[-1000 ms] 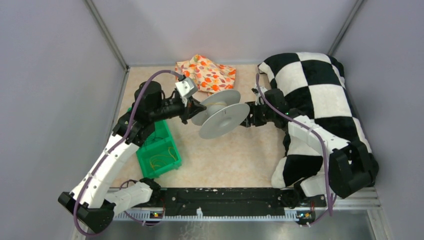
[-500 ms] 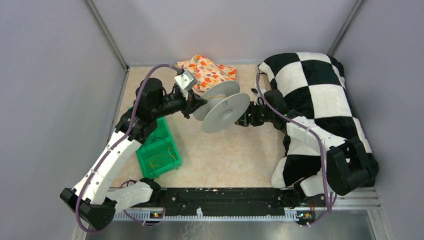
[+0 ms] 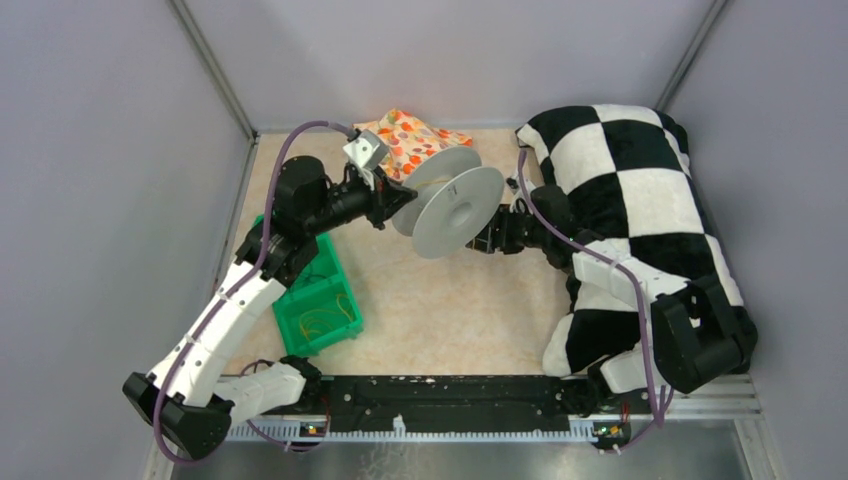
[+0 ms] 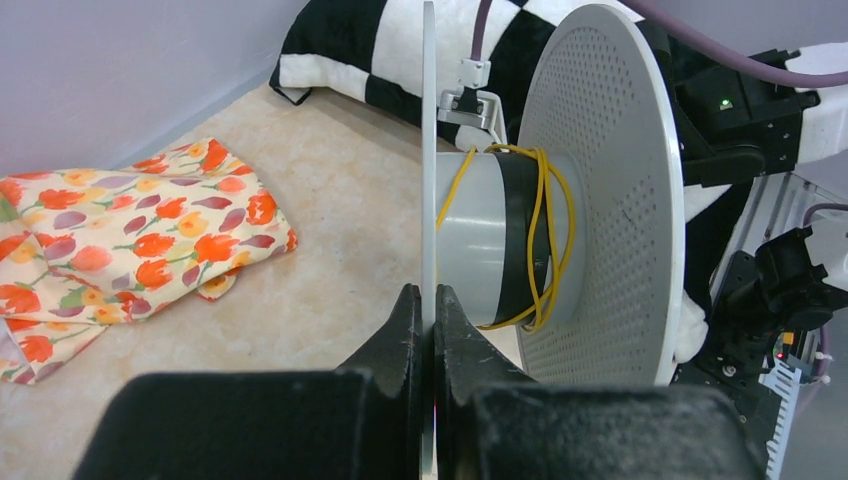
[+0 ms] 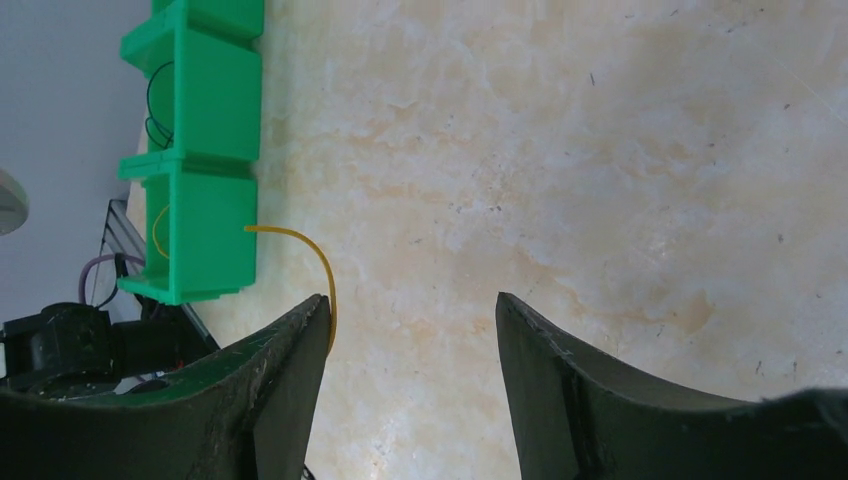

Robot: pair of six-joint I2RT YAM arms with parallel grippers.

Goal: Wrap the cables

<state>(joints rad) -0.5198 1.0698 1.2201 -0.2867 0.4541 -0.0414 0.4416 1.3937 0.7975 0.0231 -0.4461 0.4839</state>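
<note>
The cables (image 4: 541, 240) are wound as a few slack yellow loops around the hub of the grey spool (image 4: 600, 200), which is held in the air above the tabletop (image 3: 450, 310). One strand is seen in the right wrist view curving up beside one of the right fingers (image 5: 290, 370). These fingers are held fairly wide apart with nothing pinched between them. The left fingers (image 4: 405, 330) are closed tightly on the thin edge of the near flange.

Over the last second the spool has been lifted towards the far side and turned, so that its flanges are now presented more upright than before. The left arm has been drawn back with it, and the right arm has been shifted slightly to follow. Neither set of fingers has been opened or closed in that time.

This is judged to be a winding turn, by which more strand is taken onto the hub. Only a few loops are in place, and more yellow wire is left in the green bin (image 3: 320, 300), so the wrapping is judged to be at an early stage.
</note>
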